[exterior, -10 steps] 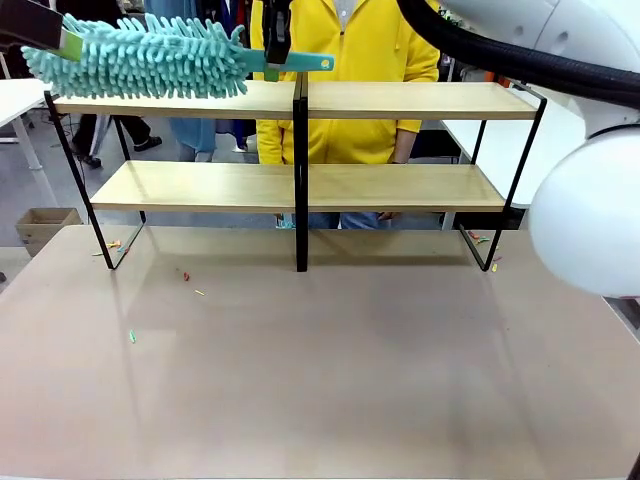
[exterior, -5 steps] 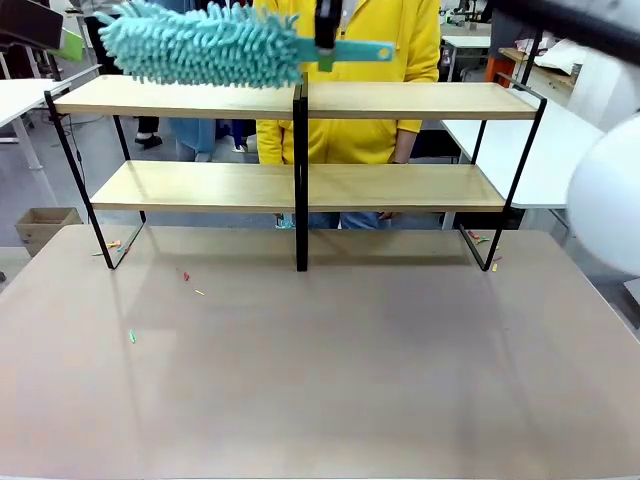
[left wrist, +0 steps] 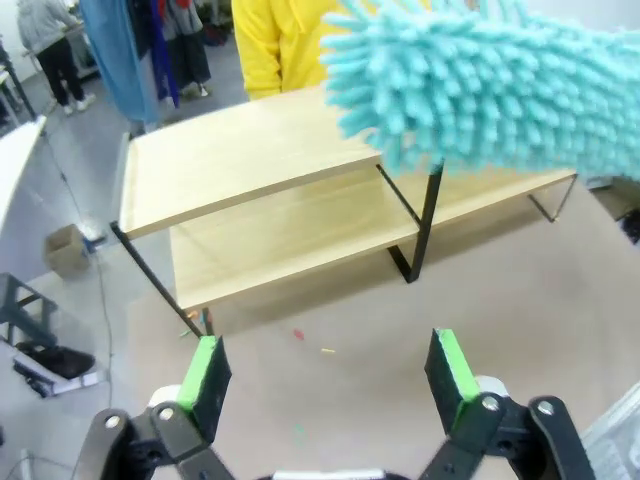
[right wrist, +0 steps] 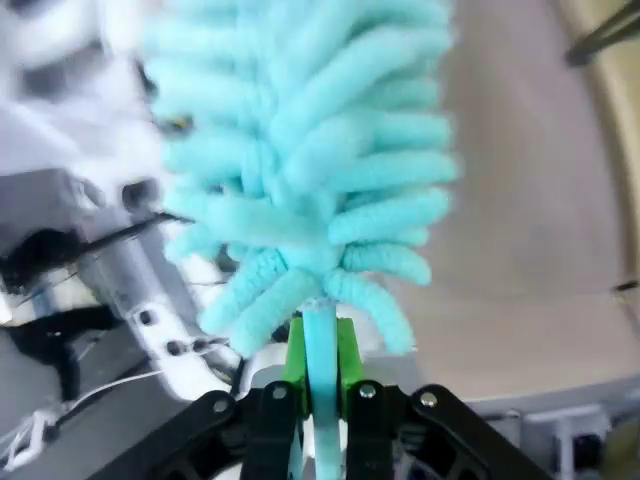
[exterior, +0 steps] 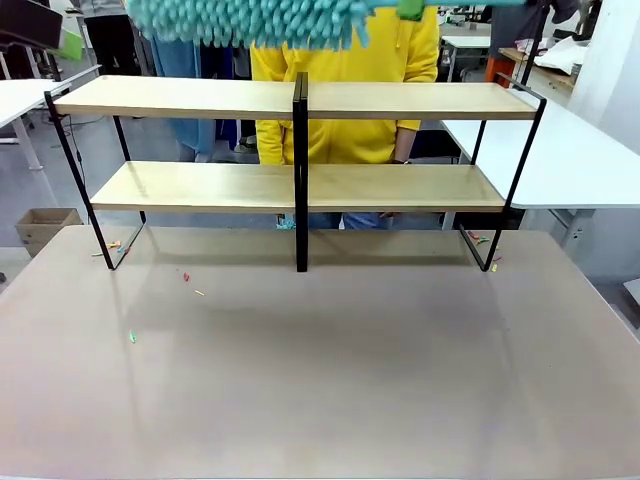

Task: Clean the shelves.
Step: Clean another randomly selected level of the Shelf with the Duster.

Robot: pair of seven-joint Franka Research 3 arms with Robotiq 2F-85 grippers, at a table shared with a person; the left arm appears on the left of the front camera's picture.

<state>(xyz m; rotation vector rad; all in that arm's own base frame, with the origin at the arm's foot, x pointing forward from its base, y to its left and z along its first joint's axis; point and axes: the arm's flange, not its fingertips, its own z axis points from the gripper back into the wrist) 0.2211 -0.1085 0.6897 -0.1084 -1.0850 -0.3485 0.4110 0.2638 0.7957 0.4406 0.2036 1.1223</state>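
place: probably a robot lab or workshop | signs: white worktables (exterior: 560,140), clothes rack (left wrist: 150,50), bare grey floor (exterior: 40,180)

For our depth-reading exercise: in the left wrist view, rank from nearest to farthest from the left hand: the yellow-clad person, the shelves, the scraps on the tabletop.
1. Scraps, on the tabletop just beyond the left hand.
2. Shelves, farther back across the table.
3. Person in yellow, behind the shelves at the top.
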